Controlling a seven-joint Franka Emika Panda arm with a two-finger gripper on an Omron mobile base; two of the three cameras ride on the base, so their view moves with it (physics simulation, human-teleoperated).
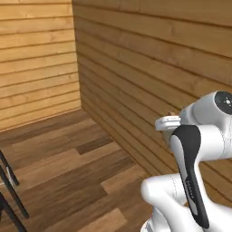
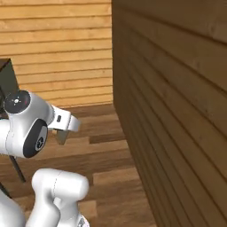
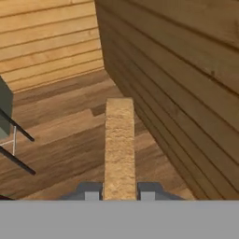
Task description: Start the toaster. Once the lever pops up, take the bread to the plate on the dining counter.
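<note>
- The gripper (image 3: 120, 195) is pinching the bread (image 3: 119, 148), one finger pressed against each flat face of the slice.
- In the hand view the bread stands edge-on, running from the fingers at 6 o'clock straight up toward 12 o'clock.
- Beyond it lies a wood-plank floor (image 3: 60, 135).
- A dark plank wall (image 3: 186, 79) rises at 3 o'clock, a paler plank wall (image 3: 46, 42) at 11 o'clock.
- Thin dark legs (image 3: 18, 128) cross at 9 o'clock.

The arm (image 1: 195, 181) at the lower right of the left base frame is glossy white, built of rounded, bulbous links. A long black panel runs down one link. Its joint caps are dark grey discs with a small pale centre mark.
</note>
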